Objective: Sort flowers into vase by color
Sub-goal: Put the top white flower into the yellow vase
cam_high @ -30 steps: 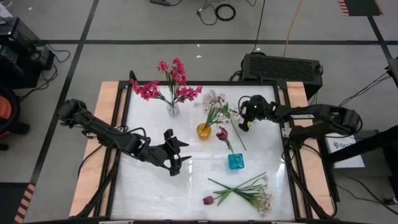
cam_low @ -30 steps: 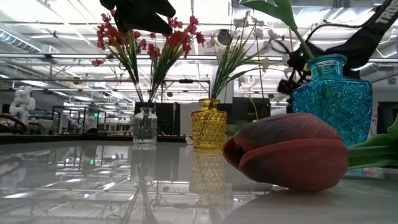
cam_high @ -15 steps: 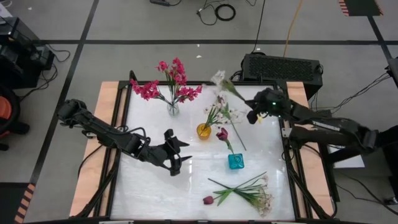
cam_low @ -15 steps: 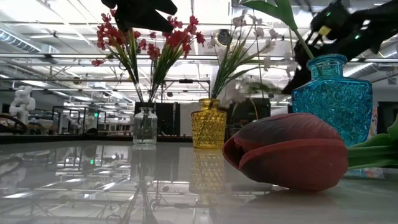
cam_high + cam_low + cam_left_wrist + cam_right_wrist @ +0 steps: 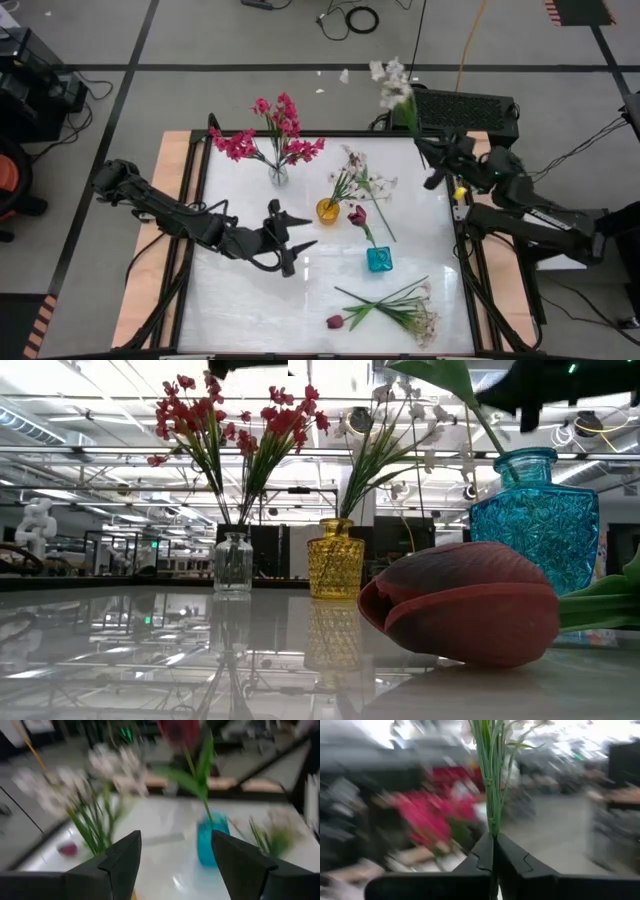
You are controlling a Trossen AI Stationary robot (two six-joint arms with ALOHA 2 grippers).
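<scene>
Your right gripper, pinched shut on a white sprig, is beyond the yellow vase: carry it there. Left gripper rises, wide.

High view: looking straight down over the whole surface.
Low view: sitting at surface height, close behind a maroon tulip bud, facing the room.
Shared: blue vase, yellow vase.
Wrist views: peering past own jaws.
</scene>
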